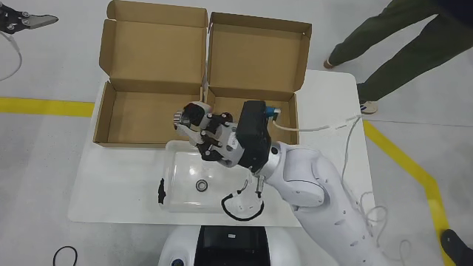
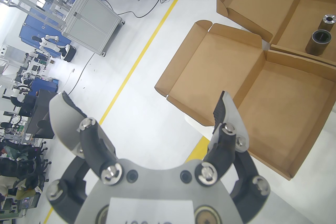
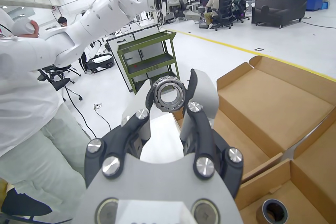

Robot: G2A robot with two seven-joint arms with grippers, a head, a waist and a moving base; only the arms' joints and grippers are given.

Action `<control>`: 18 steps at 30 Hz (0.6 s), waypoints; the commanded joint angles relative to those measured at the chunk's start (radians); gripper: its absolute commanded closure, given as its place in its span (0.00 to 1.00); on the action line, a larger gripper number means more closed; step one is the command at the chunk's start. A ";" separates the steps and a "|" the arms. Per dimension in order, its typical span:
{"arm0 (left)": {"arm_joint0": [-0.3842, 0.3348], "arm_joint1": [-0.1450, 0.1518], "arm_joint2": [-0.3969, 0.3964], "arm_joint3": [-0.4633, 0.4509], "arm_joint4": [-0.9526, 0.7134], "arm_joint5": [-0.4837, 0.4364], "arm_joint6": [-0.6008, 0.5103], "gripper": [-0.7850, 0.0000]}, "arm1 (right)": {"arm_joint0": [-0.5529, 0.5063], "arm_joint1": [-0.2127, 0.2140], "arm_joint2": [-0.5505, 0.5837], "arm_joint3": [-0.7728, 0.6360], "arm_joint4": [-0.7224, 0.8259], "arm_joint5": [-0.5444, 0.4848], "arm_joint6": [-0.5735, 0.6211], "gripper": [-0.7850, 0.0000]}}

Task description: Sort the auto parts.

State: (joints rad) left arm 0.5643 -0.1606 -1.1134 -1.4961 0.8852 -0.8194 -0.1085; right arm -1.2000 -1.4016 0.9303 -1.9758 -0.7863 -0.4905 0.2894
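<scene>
Two sleeves (image 2: 320, 43) in box (image 2: 311, 5), bearing (image 3: 169, 97) in jaws

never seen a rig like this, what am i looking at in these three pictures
This is a two-armed robot sorting auto parts at a white table. One picture looks down from above its arms; the other two come from a camera on each wrist. On the table stand an open cardboard box, a second box with two dark metal cylinders, and a clear tray of small parts. The right gripper is shut on a metal bearing over the boxes. The left gripper is open, off to the side.
</scene>
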 commanded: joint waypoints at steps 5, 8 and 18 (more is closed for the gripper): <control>0.000 0.000 0.000 0.000 0.000 0.000 0.000 0.00 | 0.004 0.002 0.014 -0.001 -0.001 0.004 -0.018 1.00; 0.000 0.000 0.000 0.000 0.000 0.000 0.000 0.00 | 0.003 0.004 0.017 0.003 -0.012 -0.001 -0.022 1.00; 0.000 0.000 0.000 0.000 0.000 0.000 0.000 0.00 | -0.022 0.009 -0.003 0.108 -0.091 -0.012 -0.042 1.00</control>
State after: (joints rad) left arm 0.5643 -0.1606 -1.1134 -1.4961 0.8852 -0.8194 -0.1085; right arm -1.2217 -1.3924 0.9305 -1.8791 -0.8675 -0.5040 0.2484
